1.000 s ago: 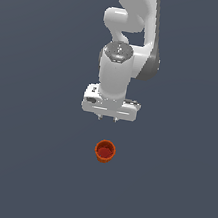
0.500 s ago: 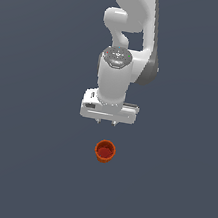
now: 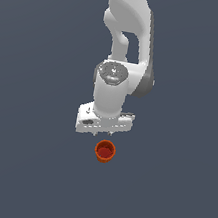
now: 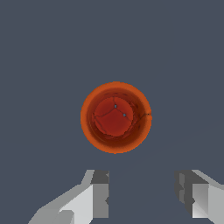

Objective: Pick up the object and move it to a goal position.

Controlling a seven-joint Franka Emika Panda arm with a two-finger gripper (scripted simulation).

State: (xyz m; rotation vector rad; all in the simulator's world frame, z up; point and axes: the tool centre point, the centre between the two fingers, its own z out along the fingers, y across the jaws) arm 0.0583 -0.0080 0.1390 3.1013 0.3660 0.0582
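Note:
The object, a small orange-red round cup [image 3: 105, 151] with a darker red inside, stands upright on the flat grey floor. In the exterior view the white gripper [image 3: 103, 130] hangs just above and behind it, its wide hand close over the cup's far rim. In the wrist view the cup [image 4: 116, 117] shows from straight above, just ahead of the gripper [image 4: 142, 197]. The two fingers [image 4: 98, 192] stand apart with an empty gap between them, about as wide as the cup. The gripper is open and holds nothing.
Only the plain dark grey floor [image 3: 19, 166] surrounds the cup and arm. The white arm [image 3: 126, 28] rises above the gripper toward the top of the exterior view. No goal marker shows.
The arm has come down and toward the cup; the gripper now sits much closer above it. The cup has not moved. The fingers stay open.

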